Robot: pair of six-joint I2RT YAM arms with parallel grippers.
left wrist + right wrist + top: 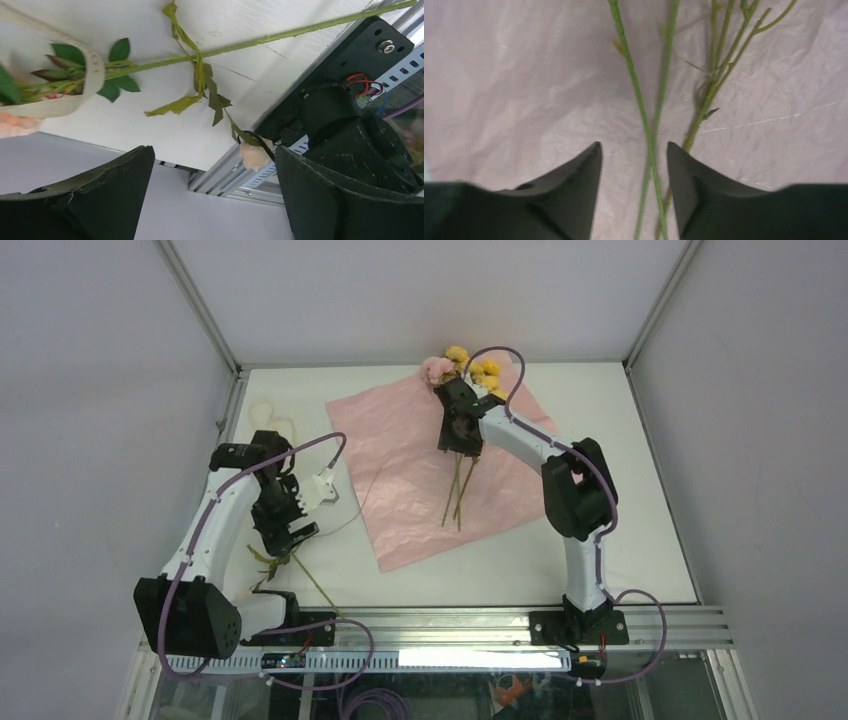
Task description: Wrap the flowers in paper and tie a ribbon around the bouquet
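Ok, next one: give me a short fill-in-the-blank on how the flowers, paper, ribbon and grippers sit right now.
1. The paper lies flat with its ____ side up.
2. The right gripper hovers over the ____ of the flowers, jaws parted.
3. The ribbon lies off the paper, toward the ____ side of the table.
4. The jaws of the left gripper stand ____, holding nothing.
Missing words: pink; stems; left; open.
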